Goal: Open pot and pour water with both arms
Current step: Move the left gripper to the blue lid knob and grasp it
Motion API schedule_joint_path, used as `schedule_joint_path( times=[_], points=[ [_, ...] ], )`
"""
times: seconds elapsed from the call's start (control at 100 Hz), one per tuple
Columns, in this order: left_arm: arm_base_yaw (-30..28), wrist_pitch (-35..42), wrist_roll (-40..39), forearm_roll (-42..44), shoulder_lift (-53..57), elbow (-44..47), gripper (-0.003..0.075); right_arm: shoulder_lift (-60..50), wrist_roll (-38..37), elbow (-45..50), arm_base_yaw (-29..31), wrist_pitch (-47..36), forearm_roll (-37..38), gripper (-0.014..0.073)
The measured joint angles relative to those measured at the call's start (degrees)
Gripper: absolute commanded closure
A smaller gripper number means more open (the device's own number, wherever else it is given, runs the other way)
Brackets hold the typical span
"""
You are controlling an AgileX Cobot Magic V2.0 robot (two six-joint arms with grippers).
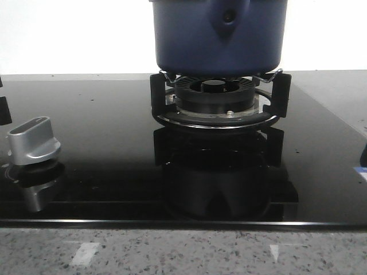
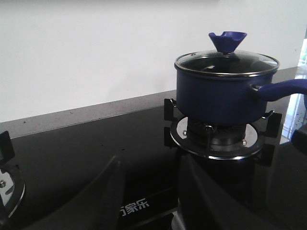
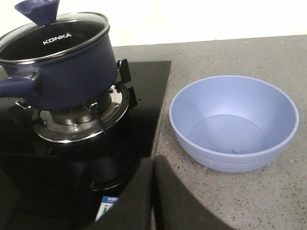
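Note:
The dark navy-blue pot (image 1: pixel 218 40) stands on the gas burner (image 1: pixel 217 97) at the right of the black glass cooktop. The left wrist view shows the pot (image 2: pixel 216 98) with its glass lid (image 2: pixel 226 62) on, a blue knob (image 2: pixel 227 41) on top, and its long handle (image 2: pixel 280 88) sticking out sideways. My left gripper (image 2: pixel 151 163) is open and empty, low over the cooktop, well short of the pot. My right gripper (image 3: pixel 152 162) is shut and empty, over the cooktop's edge between the pot (image 3: pixel 62 72) and a light-blue bowl (image 3: pixel 230 160).
A silver control knob (image 1: pixel 33 140) stands on the cooktop at the front left. The bowl sits on the speckled grey counter (image 3: pixel 268 201) beside the cooktop. Part of a second burner (image 2: pixel 5 177) shows in the left wrist view. A white wall is behind.

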State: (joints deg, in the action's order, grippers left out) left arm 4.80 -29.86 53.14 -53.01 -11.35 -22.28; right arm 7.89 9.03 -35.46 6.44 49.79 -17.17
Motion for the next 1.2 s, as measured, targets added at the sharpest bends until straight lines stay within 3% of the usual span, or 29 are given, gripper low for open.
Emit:
schedule_joint_path(
  times=[0.2, 0.29, 0.58, 0.85, 1.2],
  points=[
    [5.9, 1.1, 4.6, 0.1, -5.2, -4.6, 0.0335, 0.0, 0.0, 0.0, 0.0, 0.0, 0.1, 0.0347],
    [9.1, 2.0, 4.7, 0.0, -7.9, -6.9, 0.0335, 0.0, 0.0, 0.0, 0.0, 0.0, 0.1, 0.0291],
    [20.3, 4.5, 5.1, -0.7, -22.7, -14.6, 0.0335, 0.0, 0.0, 0.0, 0.0, -0.1, -0.1, 0.0288],
    [23.3, 21.0, 5.1, -12.5, -34.0, -16.6, 0.0323, 0.0, 0.1, 0.0, 0.0, -0.1, -0.1, 0.0288],
    [23.5, 11.0, 13.1, -12.2, -48.6, -29.7, 0.0318, 0.0, 0.1, 0.0, 0.0, -0.1, -0.1, 0.0289]
  ],
)
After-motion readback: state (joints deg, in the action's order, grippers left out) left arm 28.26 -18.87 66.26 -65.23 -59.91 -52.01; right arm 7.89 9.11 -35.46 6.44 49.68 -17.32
